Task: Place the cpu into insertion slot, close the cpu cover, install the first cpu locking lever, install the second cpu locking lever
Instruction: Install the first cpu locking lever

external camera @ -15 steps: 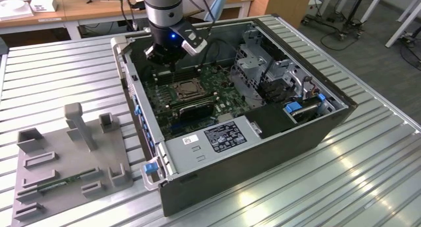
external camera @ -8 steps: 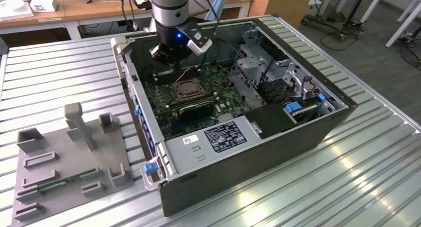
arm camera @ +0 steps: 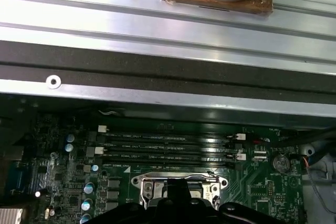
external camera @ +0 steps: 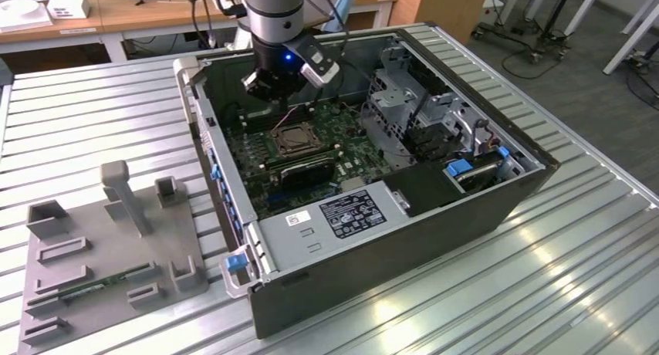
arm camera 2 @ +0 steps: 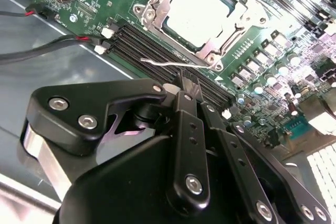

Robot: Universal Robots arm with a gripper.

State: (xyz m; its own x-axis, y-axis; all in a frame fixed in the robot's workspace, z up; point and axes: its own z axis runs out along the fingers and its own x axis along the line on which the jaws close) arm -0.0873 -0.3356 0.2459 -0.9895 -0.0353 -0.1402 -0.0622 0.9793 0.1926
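Black and bulky nearest the lens in the second wrist view, the gripper (arm camera 2: 185, 88) has its jaws drawn together. Its tips sit right at a thin wire locking lever (arm camera 2: 163, 64), which lies across the memory slots (arm camera 2: 131, 38). Whether the wire is actually pinched I cannot tell.

Just past the lever, the cpu cover (arm camera 2: 157, 11) appears folded down. The pale cpu (arm camera 2: 202, 9) shows through its cut-out, seated in the insertion slot (external camera: 295, 139) mid-board inside the open computer case (external camera: 412, 231).

The cpu looks light, stiff and delicate underneath, so I would hold it only by the edges. Now that it is under the frame, it probably needs no touching.

The lever is likely springy, smooth steel that slips easily — best taken at its bent free end. The cover is thin sheet metal, rigid enough to press on its rim.
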